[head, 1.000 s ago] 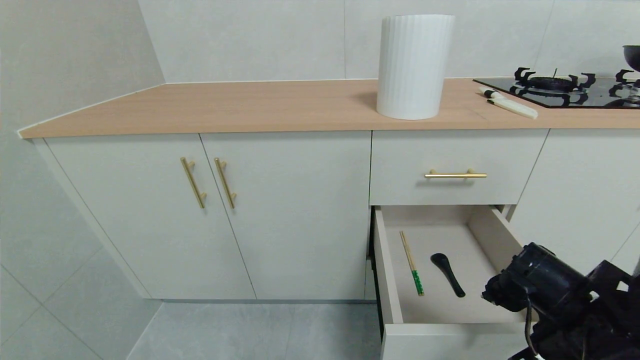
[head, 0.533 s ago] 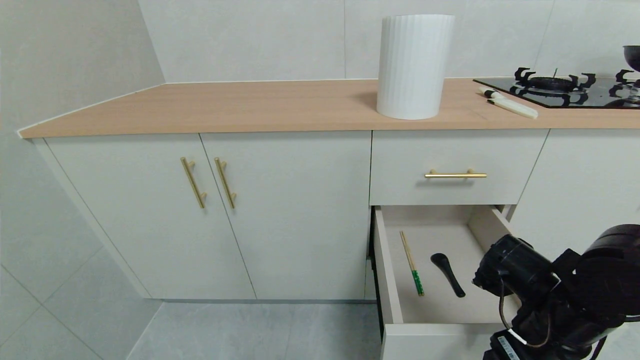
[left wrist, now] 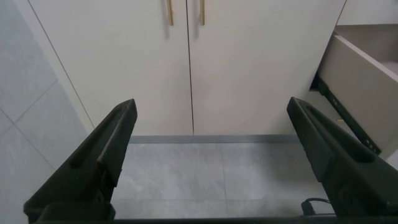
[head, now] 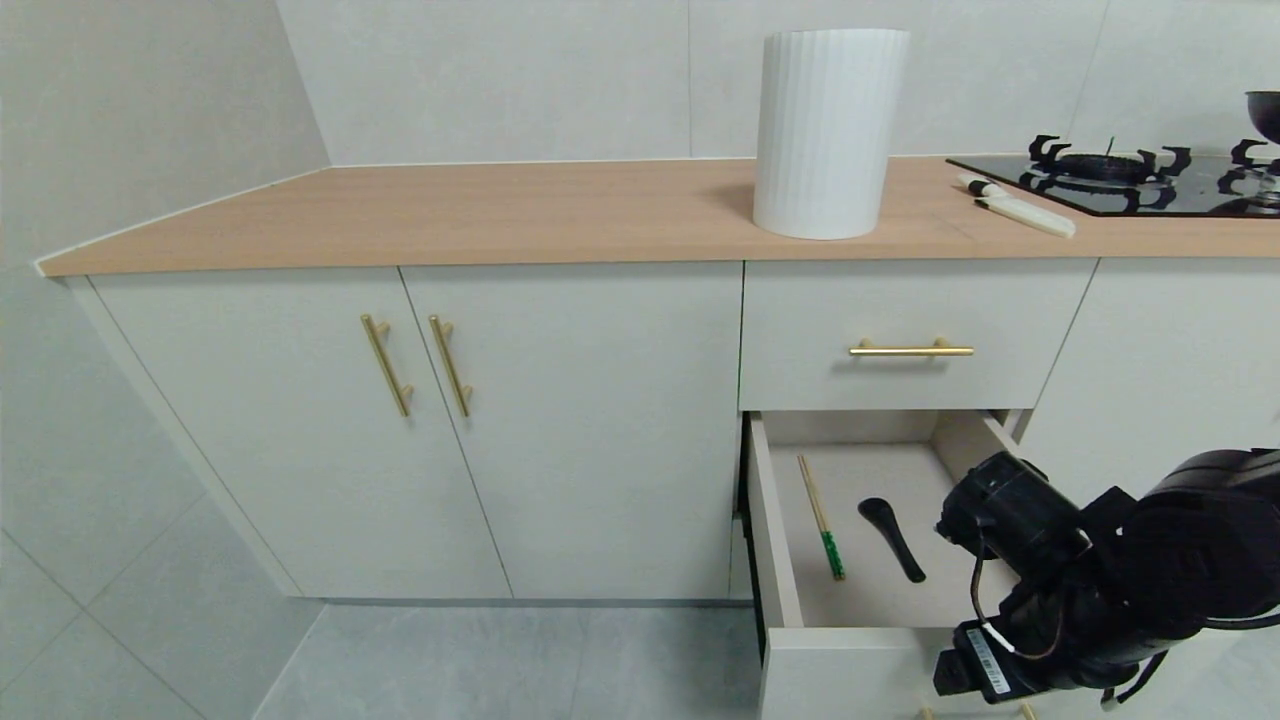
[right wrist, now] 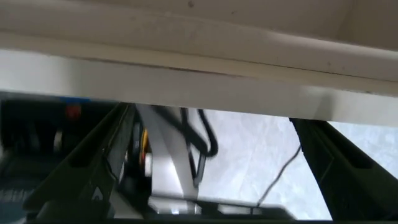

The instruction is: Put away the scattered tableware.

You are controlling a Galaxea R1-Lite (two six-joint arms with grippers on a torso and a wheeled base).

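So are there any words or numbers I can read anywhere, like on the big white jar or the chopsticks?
No text can be read anywhere.
White ribbed jar: plain, no print.
Chopsticks in the open drawer: the green ends have tiny light specks, too small to tell whether they are letters.
Black spoon: no print.

Drawer (head: 776, 540) floor free between chopsticks (head: 822, 518) and spoon (head: 890, 540), open from above
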